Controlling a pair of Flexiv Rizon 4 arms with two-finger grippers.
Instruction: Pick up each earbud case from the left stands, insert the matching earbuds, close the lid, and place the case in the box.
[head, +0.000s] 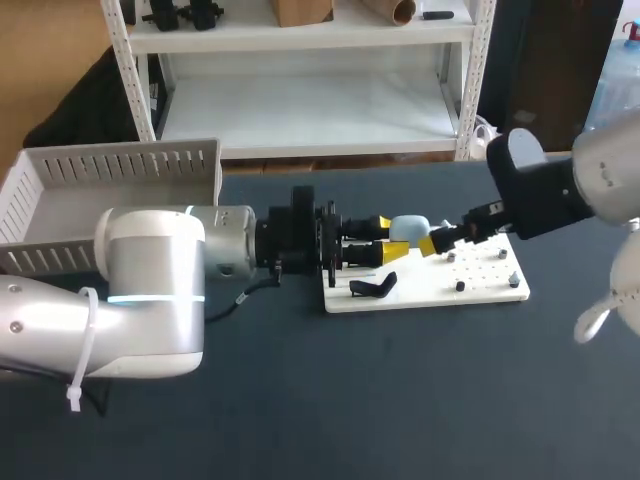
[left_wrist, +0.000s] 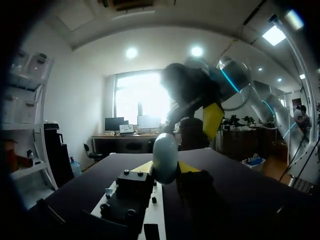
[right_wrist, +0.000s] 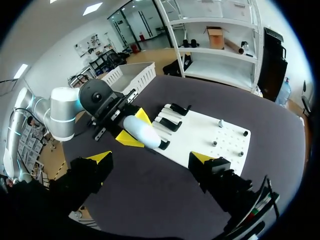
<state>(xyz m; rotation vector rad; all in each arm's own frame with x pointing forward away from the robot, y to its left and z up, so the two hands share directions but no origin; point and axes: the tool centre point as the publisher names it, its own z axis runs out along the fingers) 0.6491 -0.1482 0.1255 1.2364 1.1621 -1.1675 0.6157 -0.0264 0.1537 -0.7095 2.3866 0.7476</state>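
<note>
The pale blue, rounded plastic earbud case (head: 408, 228) is held clear of the surface, above the near-left part of the flat white stand board (head: 480, 290), clamped from two sides between the yellow tips of the left gripper (head: 388, 240). Its lid appears to be down, though no seam can be made out. Just beside the case, on its far side from the left arm, the right gripper (right_wrist: 150, 159) is seen with its fingers spread wide and nothing between them. Curved black stands (head: 372, 287) are seen under and beside the case on the board, and a few small dark pegs or pieces (head: 460, 286) are scattered on the board's right half; whether any of these are earbuds cannot be told. The board lies on the dark bench (head: 400, 400), and the white perforated box (head: 110, 165) is set well apart at the bench's far left. The pick-up step is judged done and the lid-opening or earbud-insertion step in hand. A steady hold by the left gripper is called for next, with a careful approach by the right gripper to the lid.
</note>
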